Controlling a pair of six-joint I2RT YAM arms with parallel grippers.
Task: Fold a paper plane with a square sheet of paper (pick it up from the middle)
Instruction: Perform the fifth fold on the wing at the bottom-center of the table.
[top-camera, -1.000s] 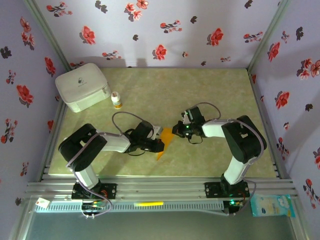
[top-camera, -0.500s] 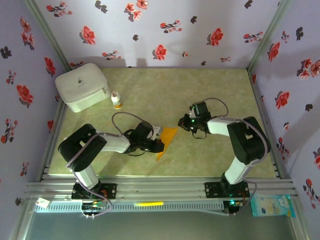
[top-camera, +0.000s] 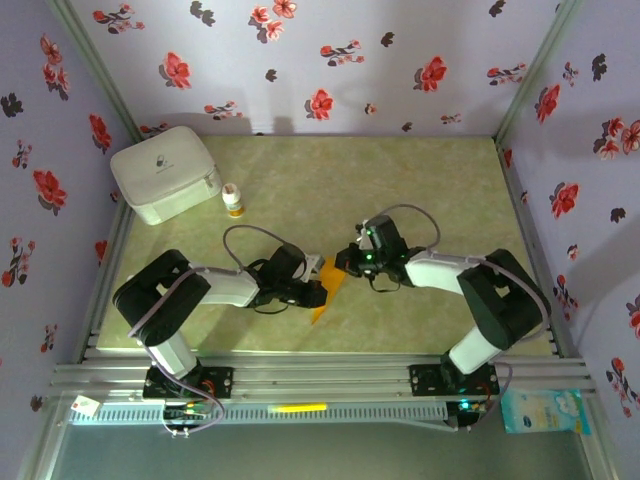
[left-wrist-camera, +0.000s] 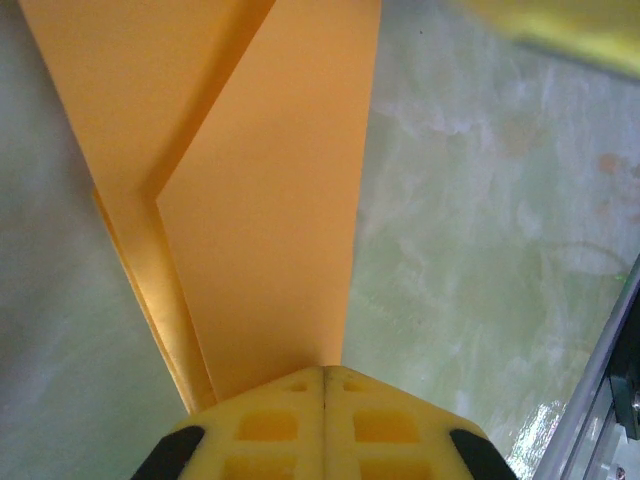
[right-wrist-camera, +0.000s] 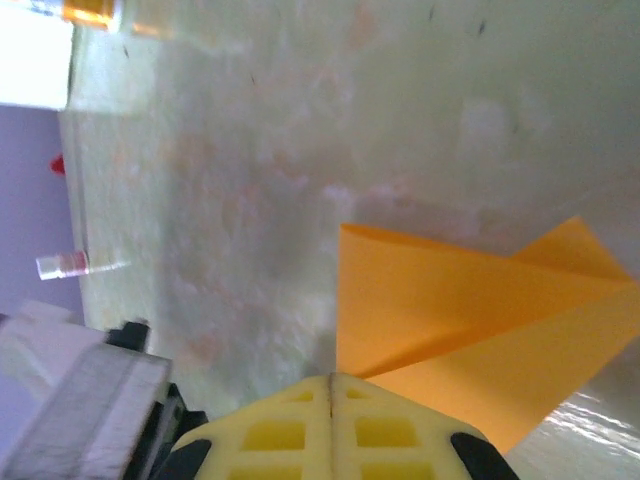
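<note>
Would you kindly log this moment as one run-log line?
square sheet of paper: partly folded, on table | left gripper: shut, tips at paper | right gripper: shut, tips at paper edge

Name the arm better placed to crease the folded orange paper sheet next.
Right, probably. The shut right gripper sits at the end of a fold line on the folded orange paper sheet; the shut left gripper meets its other edge, seemingly pinning it.

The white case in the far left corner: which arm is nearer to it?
Left. The left arm lies just toward the near edge from the white case, on the same side; the right arm is well off to the right.
</note>
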